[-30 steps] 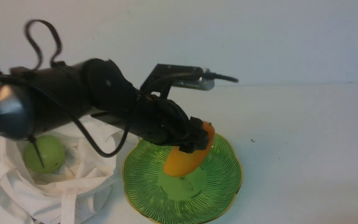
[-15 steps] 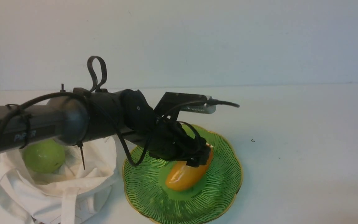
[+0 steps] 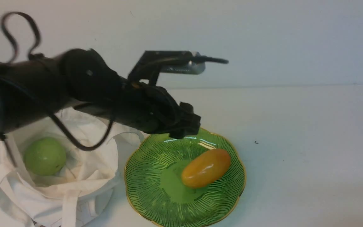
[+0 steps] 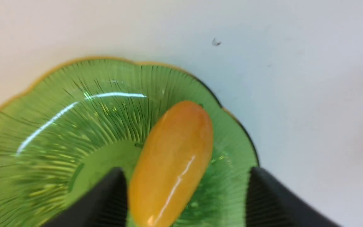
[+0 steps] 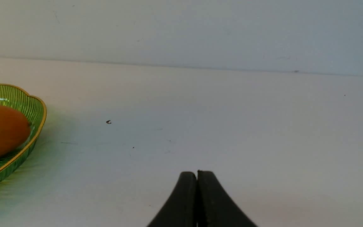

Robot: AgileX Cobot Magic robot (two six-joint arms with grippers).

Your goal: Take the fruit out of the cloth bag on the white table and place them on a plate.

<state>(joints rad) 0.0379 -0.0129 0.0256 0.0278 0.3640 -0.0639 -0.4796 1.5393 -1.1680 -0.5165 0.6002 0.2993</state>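
**Mango on the plate, apple in the bag**

The mango (image 3: 206, 168) lies in the scalloped green glass plate (image 3: 150, 201) on the white tabletop (image 3: 295, 157). The left pincer (image 4: 186, 186), spread apart and holding nothing, hovers above. The green apple (image 3: 44, 156) sits inside the white cloth bag (image 3: 52, 201), beside the plate. The right pincer (image 5: 197, 176) is closed, empty.

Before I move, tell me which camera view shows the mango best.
The front view: the mango appears whole there, lying on the plate. The left wrist view is closer but cuts off one end; the right wrist view shows only part.
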